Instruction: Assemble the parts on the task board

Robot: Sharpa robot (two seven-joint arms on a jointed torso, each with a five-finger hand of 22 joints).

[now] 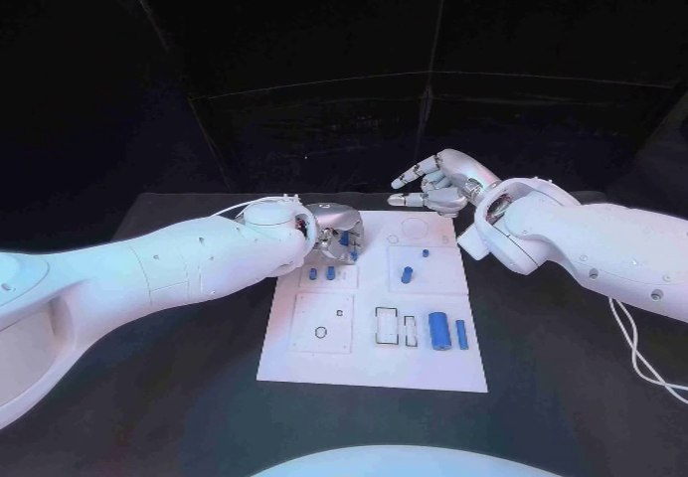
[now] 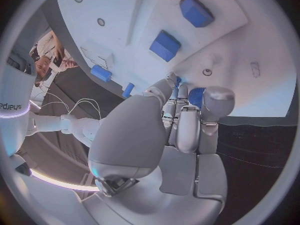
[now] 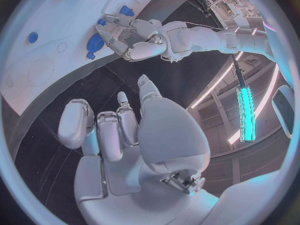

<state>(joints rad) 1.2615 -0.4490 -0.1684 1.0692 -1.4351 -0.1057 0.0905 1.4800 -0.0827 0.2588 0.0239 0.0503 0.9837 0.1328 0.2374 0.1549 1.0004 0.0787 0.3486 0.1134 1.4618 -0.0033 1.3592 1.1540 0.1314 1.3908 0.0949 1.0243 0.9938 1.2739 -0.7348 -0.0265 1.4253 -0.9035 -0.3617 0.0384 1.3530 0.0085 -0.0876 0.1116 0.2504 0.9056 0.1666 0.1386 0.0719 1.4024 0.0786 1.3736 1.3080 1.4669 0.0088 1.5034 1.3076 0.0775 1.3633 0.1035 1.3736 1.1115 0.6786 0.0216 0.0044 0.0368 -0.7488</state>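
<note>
While the left hand [image 1: 333, 227] works at the far left corner of the task board [image 1: 373, 370], the assembly looks to be at an early step: most parts still stand in the board's plates. That hand's fingers are curled down over a blue part [image 2: 196, 95] at the board's far left; the left wrist view shows blue between the fingertips, so I judge it is pinching that part, either lifting it or seating it. Two small blue parts [image 1: 321, 272] lie just nearer than the hand, two more [image 1: 413, 266] sit toward the board's middle, and two longer blue bars [image 1: 447, 331] lie by the near right edge, beside empty outlined slots.

Beyond the board's far right corner, the right hand [image 1: 434, 185] hovers above the table, fingers apart and holding nothing.

Next, the left hand probably needs to carry its part over the matching socket, line it up squarely and press straight down; a tilted part would likely jam. The right hand could steady the board or fetch another part.
</note>
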